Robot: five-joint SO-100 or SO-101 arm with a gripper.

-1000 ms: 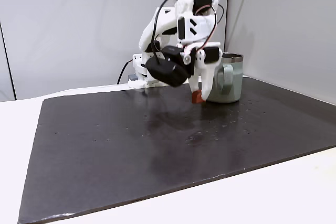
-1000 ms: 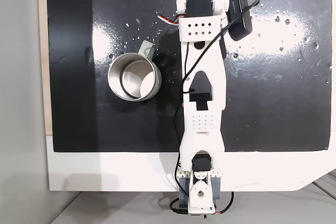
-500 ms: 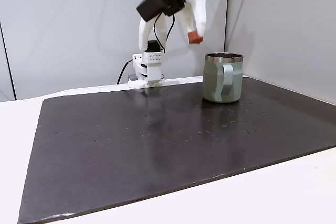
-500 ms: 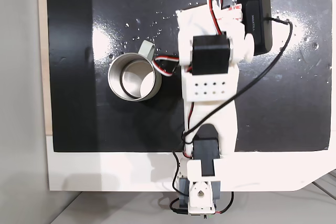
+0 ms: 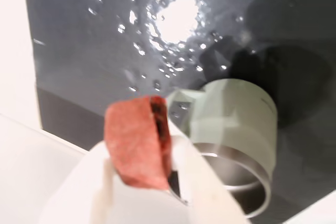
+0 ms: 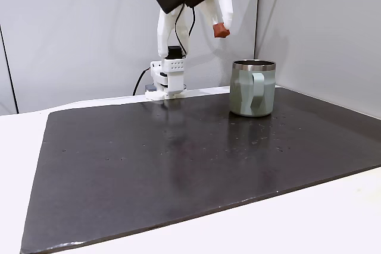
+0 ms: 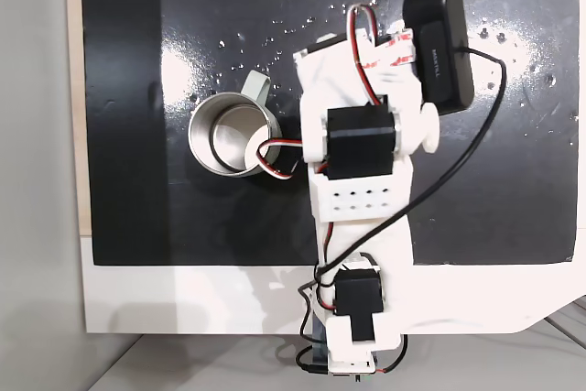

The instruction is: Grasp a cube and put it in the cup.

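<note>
The arm [image 7: 362, 226] is built of white plastic links with black servo blocks and red, white and black cables looping between them. A black oblong camera housing [image 7: 438, 48] sits near its far end. The fingers [image 5: 205, 192] look white too, though blurred in the wrist view.

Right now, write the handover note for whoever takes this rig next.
Gripper: shut on the cube, raised well above the mat.
Cup: upright on the mat, to the right of the gripper and lower in the side fixed view; looks empty from above.
Done: cube grasped and lifted.
Left: carry the cube over the cup's mouth, lower it, release.
</note>
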